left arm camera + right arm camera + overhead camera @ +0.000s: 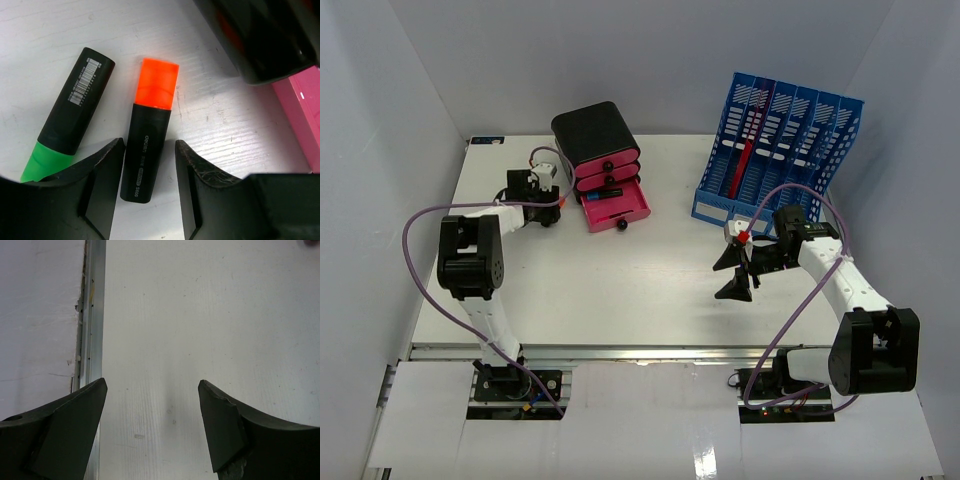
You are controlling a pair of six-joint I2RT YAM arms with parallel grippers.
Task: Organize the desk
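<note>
The desk (620,285), a flat white top with a metal rail (93,315) along its front edge, lies beneath both arms. At the left, a green highlighter (70,120) with a barcode label and an orange highlighter (149,131) printed "deli" are seen lying on it. The left gripper (150,145) is set with parted jaws either side of the orange one, unclamped. At the right, the right gripper (152,390) is held wide and empty above the desk beside the rail.

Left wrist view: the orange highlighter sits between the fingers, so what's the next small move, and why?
Probably close the left gripper on the orange highlighter: its black barrel lies flat on the desk between the open jaws, with a gap on each side. The green highlighter lies outside them.
</note>
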